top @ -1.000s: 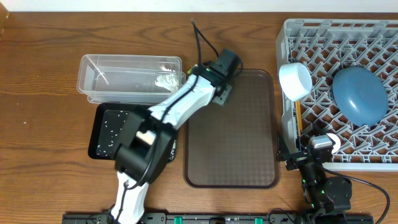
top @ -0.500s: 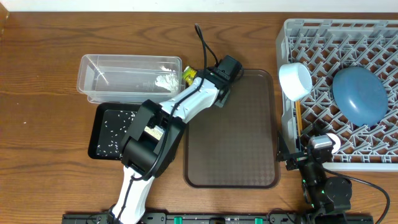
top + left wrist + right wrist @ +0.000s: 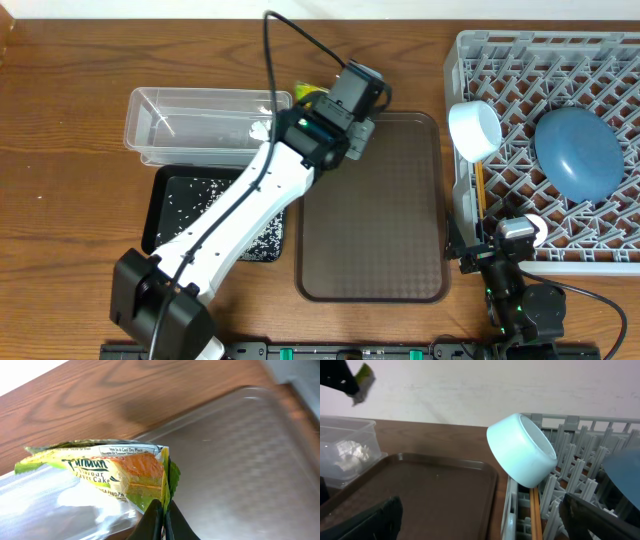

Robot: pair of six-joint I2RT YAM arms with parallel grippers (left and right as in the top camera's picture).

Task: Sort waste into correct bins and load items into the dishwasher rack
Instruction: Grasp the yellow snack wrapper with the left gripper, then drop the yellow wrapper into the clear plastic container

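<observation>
1. The left hand (image 3: 162, 512) is closed tight, and its 2 fingers pinch the lower corner of the snack wrapper (image 3: 112, 470).
2. The wrapper hangs in the air above the place where the right end of the clear tub (image 3: 180, 125) comes near the far left corner of the brown serving tray (image 3: 380, 230). It touches neither of them.
3. A crumpled tissue (image 3: 262, 128) lies inside the tub, at its right end.
4. The black tray (image 3: 158, 215) stands on the tabletop (image 3: 60, 200) just in front of the tub, and rice grains (image 3: 182, 200) are scattered in it.
5. The right hand (image 3: 480, 510) is wide open and holds nothing. It hovers well above the table, at the near left corner of the rack (image 3: 600, 60).
6. In the rack, the pale mint bowl (image 3: 520, 450) lies tilted on its side at the left edge. The chopsticks (image 3: 535, 515) lie just below it, and the dark-blue bowl-plate (image 3: 578, 152) rests further to the right.
</observation>
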